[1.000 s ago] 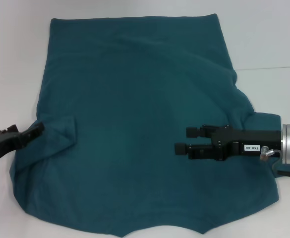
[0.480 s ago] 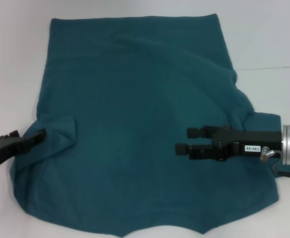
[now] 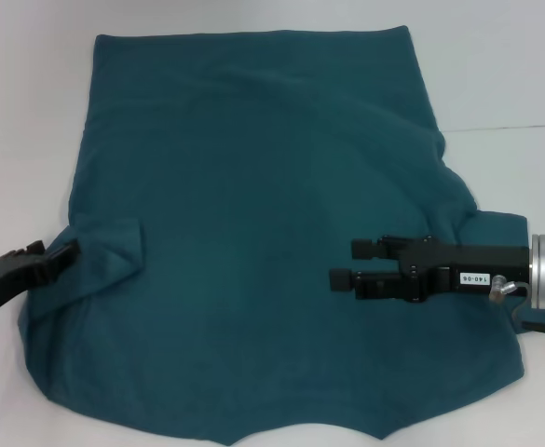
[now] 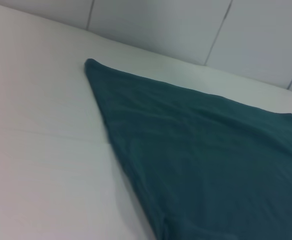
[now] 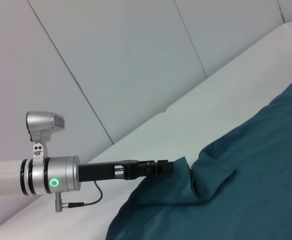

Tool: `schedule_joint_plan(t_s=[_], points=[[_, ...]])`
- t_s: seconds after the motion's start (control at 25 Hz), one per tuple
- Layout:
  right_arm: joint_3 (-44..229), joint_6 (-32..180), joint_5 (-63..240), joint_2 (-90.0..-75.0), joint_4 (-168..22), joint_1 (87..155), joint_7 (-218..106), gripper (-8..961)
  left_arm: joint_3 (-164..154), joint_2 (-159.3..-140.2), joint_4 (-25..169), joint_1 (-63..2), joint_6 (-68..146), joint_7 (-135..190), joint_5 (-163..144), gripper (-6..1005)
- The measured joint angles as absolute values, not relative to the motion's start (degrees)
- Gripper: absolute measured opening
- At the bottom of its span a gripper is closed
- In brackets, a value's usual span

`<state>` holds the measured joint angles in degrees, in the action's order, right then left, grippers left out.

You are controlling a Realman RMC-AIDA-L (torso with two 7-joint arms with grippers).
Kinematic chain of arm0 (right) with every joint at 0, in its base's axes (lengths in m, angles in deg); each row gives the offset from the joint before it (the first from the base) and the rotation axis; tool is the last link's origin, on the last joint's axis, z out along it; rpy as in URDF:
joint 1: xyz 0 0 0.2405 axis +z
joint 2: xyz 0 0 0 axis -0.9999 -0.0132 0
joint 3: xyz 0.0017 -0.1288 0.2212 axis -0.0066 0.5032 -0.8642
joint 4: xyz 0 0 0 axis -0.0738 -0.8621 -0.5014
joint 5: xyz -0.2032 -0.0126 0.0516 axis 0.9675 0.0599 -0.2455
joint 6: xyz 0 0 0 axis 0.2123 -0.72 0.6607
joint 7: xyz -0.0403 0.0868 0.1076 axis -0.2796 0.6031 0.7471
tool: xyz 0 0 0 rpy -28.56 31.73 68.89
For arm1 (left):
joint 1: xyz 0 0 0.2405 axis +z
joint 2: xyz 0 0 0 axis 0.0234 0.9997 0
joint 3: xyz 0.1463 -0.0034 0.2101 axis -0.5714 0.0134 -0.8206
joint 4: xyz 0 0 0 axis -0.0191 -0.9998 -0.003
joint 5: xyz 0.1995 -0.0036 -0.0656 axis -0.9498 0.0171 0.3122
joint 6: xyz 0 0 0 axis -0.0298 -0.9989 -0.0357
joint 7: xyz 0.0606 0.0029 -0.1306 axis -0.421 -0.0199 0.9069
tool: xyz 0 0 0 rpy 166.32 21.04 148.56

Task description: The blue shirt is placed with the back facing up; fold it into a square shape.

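From my station, the shirt (image 3: 263, 233) lies spread flat on the white table (image 3: 496, 74), covering most of the head view. Its straight hem runs along the far side; the near edge dips in a shallow curve. One sleeve is folded inward on the left, forming a small raised flap (image 3: 114, 244) with a pointed corner. The cloth bunches into ridges on the right edge.

The left gripper (image 3: 65, 251) sits at the shirt's left edge, just beside that flap. In the right wrist view its tips meet the fabric fold. I cannot tell whether its jaws are pinching the cloth or merely touching it.

The right gripper (image 3: 342, 264) reaches in from the right, over the shirt's right half. Its two fingers (image 3: 370, 248) stand spread apart with a gap between them, holding nothing.

The left wrist view shows the shirt's far corner lying flat on the table.
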<state>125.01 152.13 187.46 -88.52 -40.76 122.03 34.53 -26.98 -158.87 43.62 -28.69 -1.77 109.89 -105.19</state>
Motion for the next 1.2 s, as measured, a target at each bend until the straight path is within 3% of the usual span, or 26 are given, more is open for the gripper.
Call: schedule_joint_plan(t_s=[0.08, 0.2, 0.64, 0.84, 1.2], points=[[125.01, 152.13, 187.45, -88.52, -40.76, 122.09, 34.52, 905, -27.20, -158.87, 43.60, -28.76, -0.64, 110.09, -105.26, 691], [125.01, 152.13, 187.42, -88.52, -40.76, 122.14, 34.51, 905, -27.36, -158.87, 43.60, -28.81, -0.31, 110.23, -105.46, 493], [125.01, 152.14, 187.37, -88.52, -40.76, 122.20, 34.53, 904, -27.56, -158.87, 43.55, -28.94, -0.18, 110.29, -105.69, 214], [125.01, 152.14, 187.23, -88.52, -40.76, 122.20, 34.54, 904, -27.56, -158.87, 43.50, -28.97, -0.36, 110.53, -105.70, 18], [124.42, 152.07, 187.21, -88.52, -40.76, 122.19, 34.54, 904, -27.55, -158.73, 40.48, -27.72, -11.57, 115.86, -105.43, 1]])
